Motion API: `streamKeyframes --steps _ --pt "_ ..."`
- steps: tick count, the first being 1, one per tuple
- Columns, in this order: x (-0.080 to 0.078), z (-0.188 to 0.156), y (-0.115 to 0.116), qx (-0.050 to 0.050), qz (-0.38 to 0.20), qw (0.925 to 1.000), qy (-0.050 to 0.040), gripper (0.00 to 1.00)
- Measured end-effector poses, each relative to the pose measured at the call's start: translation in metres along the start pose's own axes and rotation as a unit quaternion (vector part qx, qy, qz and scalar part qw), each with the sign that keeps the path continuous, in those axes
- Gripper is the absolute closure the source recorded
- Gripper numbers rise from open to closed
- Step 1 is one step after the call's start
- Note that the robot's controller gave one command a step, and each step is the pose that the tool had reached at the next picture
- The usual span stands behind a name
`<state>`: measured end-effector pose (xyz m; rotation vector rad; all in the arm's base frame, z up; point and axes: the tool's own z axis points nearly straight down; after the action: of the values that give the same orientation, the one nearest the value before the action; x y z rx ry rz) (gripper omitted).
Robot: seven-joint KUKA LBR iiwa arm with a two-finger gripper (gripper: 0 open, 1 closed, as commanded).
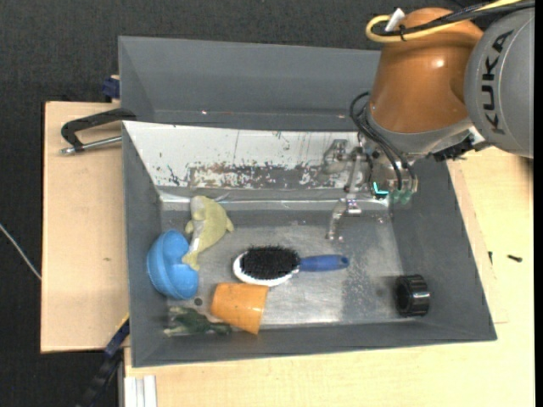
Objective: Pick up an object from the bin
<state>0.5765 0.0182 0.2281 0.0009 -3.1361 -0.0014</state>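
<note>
The hand [344, 220] hangs low over the right half of the grey metal bin [254, 79], close to the back wall and under the arm's orange wrist cover. I cannot tell whether it is open or closed, and I see nothing held in it. By my reading this is the approach step: no grasp has been made and every thing lies on the bin floor.

The nearest thing is a hairbrush with a white oval head, black bristles and a blue handle [282, 264]. It lies across the middle of the floor with its handle pointing right, and the handle's end is near the hand, just toward the front of the bin. A small black round cap [412, 295] sits alone near the front right corner, well apart from the hand.

Farther left are an orange plastic cup on its side [237, 306], a blue rounded plastic piece [172, 266], a pale yellow soft thing [207, 225] and a small dark green thing [190, 322], clustered against the left wall.

If the brush is the target, the next move probably calls for a short shift forward and left to come over the narrow handle, then a straight descent to straddle it.
</note>
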Motion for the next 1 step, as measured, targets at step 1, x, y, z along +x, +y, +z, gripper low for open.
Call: streamKeyframes --steps 1 --pt "0.0498 0.0717 0.0722 -0.001 -0.045 0.9990 0.0011 0.00"
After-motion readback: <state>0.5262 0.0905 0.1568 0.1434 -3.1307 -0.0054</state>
